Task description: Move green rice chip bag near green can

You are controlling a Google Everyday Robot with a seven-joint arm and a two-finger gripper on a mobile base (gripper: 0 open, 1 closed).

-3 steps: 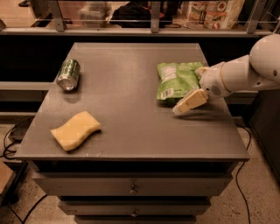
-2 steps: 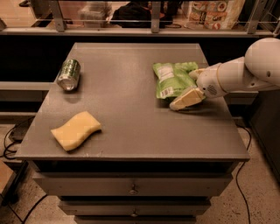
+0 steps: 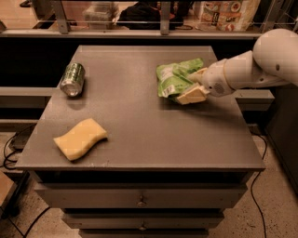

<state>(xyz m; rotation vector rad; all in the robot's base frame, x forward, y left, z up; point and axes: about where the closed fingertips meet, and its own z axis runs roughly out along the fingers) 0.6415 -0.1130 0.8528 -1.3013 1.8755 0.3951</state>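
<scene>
The green rice chip bag is a crinkly light green pouch on the right half of the grey table top. My gripper reaches in from the right and is closing on the bag's right side, with one cream finger above it and one below. The white arm extends off to the right edge. The green can lies on its side near the table's far left, silver top facing the front. The bag and the can are far apart.
A yellow sponge lies at the front left of the table. Drawers sit below the table's front edge. A railing and shelves with packaged goods run behind the table.
My gripper has closed in on the bag's right side, and bag and gripper have shifted to the left across the table. The can and sponge have not moved.
</scene>
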